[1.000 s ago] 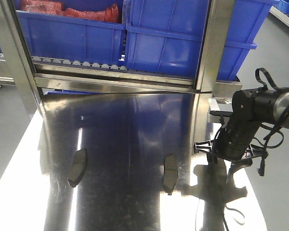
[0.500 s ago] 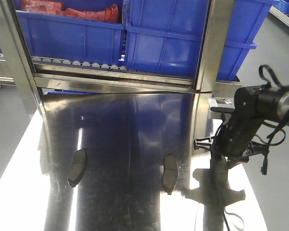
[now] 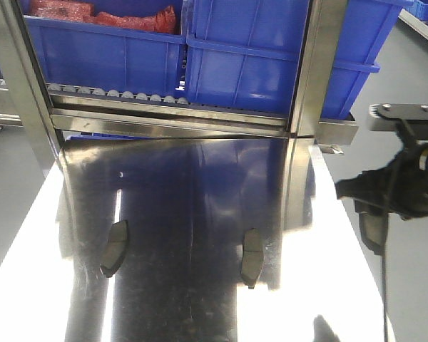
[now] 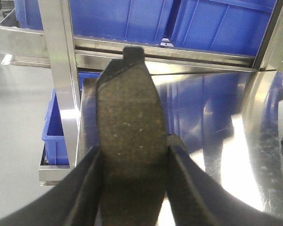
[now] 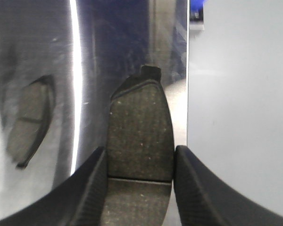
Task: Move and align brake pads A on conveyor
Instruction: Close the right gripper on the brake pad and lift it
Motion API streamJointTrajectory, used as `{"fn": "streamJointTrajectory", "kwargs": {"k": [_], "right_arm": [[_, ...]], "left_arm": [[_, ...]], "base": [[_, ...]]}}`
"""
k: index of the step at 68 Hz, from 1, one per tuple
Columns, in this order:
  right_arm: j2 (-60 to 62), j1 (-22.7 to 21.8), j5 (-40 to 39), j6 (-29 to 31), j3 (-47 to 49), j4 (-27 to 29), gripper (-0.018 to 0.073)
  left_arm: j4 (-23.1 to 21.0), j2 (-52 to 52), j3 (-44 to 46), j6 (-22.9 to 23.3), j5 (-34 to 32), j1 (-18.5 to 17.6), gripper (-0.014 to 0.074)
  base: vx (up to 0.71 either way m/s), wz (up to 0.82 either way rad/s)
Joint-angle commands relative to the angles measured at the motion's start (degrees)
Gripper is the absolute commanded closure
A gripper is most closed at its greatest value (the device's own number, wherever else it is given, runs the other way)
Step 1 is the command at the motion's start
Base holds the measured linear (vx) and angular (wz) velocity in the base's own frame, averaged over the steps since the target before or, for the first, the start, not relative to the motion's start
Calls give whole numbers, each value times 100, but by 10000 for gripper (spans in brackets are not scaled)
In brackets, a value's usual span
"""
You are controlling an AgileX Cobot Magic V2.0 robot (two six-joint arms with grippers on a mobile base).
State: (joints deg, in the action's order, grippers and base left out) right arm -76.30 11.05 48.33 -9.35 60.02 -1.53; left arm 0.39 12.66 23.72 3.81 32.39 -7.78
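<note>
Right hand [image 5: 140, 149], gripping a brake pad [image 5: 140, 117], has lifted; left hand [image 4: 134, 146] grips another pad [image 4: 129, 108].

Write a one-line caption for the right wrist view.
Right gripper clamps a brake pad near the edge of the steel tabletop; a second pad lies flat on it.

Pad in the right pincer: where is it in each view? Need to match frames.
Front view: the right-held pad hangs near the right border, under the blurred arm, right of the table's edge.
Left wrist: not in it; the pad there is the left-held pad, in the left pincer.
Right wrist: centre, tab up, clamped in the right pincer.
Shared landmark: the shiny steel tabletop.
</note>
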Motion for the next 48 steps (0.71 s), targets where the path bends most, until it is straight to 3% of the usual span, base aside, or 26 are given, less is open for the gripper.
{"fn": "streamJointTrajectory", "kwargs": {"k": [1,23,48], "right_arm": [[879,-12,-514,376,-305,184,569],[3138,-12,-1082,692,-1773,469,569],[5318,-12,-1737,1265,-2703,607,568]], "left_arm": [[-39,63,155,14,-566,-19,602],[-39,63,155,14,-566,-19,602],[-39,63,155,14,-566,-19,602]], "base": [[0,0],[0,0],[0,0]]}}
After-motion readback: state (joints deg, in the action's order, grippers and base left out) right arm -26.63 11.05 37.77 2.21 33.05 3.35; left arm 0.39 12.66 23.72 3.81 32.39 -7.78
